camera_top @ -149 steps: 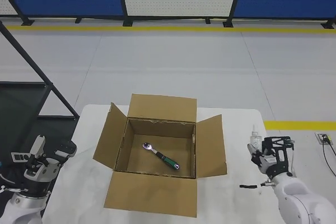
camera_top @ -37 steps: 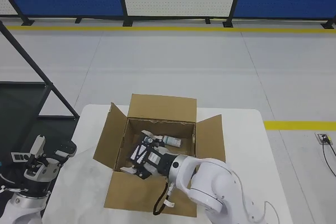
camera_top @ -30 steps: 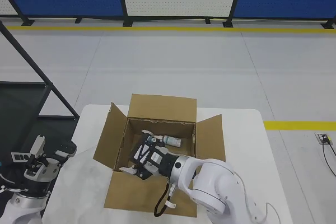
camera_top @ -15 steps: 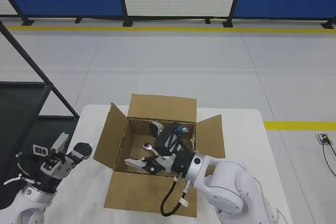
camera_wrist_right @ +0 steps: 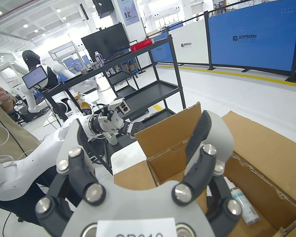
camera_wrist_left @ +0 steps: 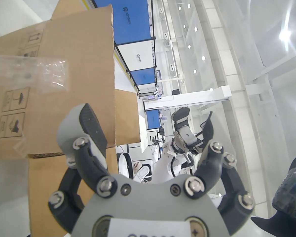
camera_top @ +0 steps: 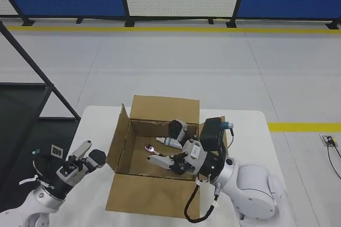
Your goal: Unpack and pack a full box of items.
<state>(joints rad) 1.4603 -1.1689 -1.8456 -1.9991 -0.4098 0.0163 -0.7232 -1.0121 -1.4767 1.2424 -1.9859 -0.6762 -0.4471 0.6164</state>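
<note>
White rounded arms (camera_top: pixel 256 190) with black cable (camera_top: pixel 187 205); grey screw-studded hands (camera_wrist_right: pixel 143 127), black pads (camera_wrist_right: pixel 198 134).

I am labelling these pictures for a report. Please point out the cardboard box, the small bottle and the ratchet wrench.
cardboard box (camera_top: pixel 148 196): top view, on its near flap.
small bottle (camera_wrist_right: pixel 240 199): right wrist view, on its labelled body.
ratchet wrench (camera_top: pixel 149 148): top view, on its metal head.

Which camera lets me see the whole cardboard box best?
The top view: it looks down on the whole cardboard box, with its flaps and open inside. The left wrist view shows an outer wall and flap; the right wrist view shows one corner and part of the inside.
</note>
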